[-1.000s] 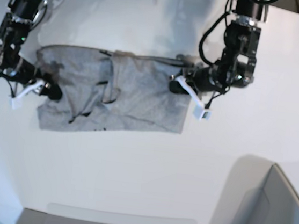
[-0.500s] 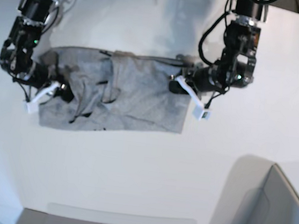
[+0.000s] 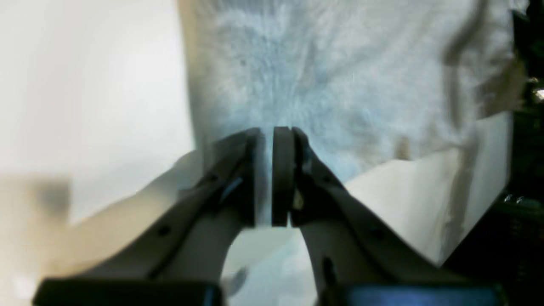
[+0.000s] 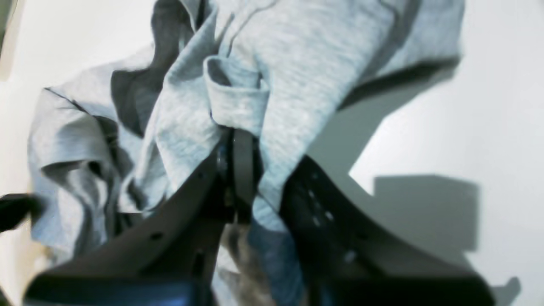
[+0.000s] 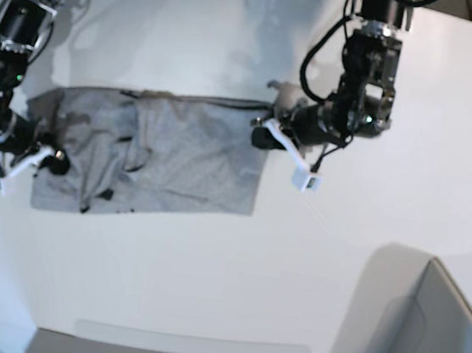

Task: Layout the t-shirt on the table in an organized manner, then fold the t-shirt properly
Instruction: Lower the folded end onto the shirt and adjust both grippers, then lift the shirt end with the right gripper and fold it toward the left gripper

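1. The t-shirt (image 5: 162,155) lies stretched sideways on the table (image 5: 208,267), toward its far left part, bunched at the left end.
2. The left gripper (image 3: 272,178) has its jaws shut and empty above the shirt's right edge.
3. The right gripper (image 4: 250,170) pinches bunched fabric at the left edge.

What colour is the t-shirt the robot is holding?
The t-shirt is light heather grey, a speckly pale grey. It shows best in the right wrist view.

Both arms low at opposite ends of the t-shirt (image 5: 162,155)

The left gripper (image 3: 272,170) is empty above its edge, pads nearly together; the right gripper (image 4: 244,170) is clamped on bunched fabric at the other end.
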Controlling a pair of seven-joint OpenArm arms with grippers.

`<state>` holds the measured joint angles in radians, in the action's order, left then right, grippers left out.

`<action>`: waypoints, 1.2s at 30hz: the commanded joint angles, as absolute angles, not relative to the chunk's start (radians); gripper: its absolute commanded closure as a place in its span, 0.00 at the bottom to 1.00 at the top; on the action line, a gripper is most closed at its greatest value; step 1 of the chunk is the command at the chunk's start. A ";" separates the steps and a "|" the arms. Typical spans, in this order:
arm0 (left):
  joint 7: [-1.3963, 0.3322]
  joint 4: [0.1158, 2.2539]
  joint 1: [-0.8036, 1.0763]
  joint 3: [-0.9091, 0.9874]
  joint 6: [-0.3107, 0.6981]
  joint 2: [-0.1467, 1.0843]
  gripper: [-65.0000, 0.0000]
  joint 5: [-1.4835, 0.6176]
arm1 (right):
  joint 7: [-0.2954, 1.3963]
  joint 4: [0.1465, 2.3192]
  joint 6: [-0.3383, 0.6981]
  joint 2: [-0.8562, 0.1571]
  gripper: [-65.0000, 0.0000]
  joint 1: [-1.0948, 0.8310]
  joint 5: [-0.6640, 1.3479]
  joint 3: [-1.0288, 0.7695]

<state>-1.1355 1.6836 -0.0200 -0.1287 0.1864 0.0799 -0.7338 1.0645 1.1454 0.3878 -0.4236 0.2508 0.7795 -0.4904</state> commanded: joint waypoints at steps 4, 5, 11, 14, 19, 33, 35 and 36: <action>-1.121 1.778 -0.038 -0.127 0.194 0.062 0.93 -0.748 | 1.044 1.162 0.390 -0.441 1.00 0.292 0.711 -0.495; -1.121 1.788 -0.038 -0.124 0.193 0.062 0.93 -0.748 | 1.047 1.165 0.390 -0.441 1.00 0.295 0.682 -0.495; -1.121 1.788 -0.033 -0.120 0.189 0.093 0.93 -0.746 | 1.050 1.267 0.390 -0.406 1.00 0.292 0.598 -0.493; -1.148 1.788 -0.015 -0.119 0.189 0.116 0.93 -0.746 | 1.073 1.336 0.384 -0.380 1.00 0.297 0.593 -0.476; -1.228 1.788 -0.007 -0.119 0.189 0.136 0.93 -0.746 | 1.084 1.454 0.236 -0.374 1.00 0.314 0.593 -0.263; -1.268 1.785 -0.005 -0.019 0.189 0.133 0.93 -0.745 | 1.090 1.572 -0.108 -0.314 1.00 0.380 0.593 0.222; -1.268 1.784 -0.005 -0.019 0.189 0.133 0.93 -0.745 | 1.090 1.566 -0.139 -0.312 1.00 0.395 0.593 0.291; -1.268 1.781 -0.005 -0.022 0.189 0.133 0.93 -0.745 | 1.090 1.566 -0.156 -0.312 1.00 0.400 0.593 0.328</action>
<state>-1.2789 1.7695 0.0082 -0.0223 0.1867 0.1326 -0.7269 1.1049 1.5497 -0.1570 -0.3080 0.3706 0.5785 0.3359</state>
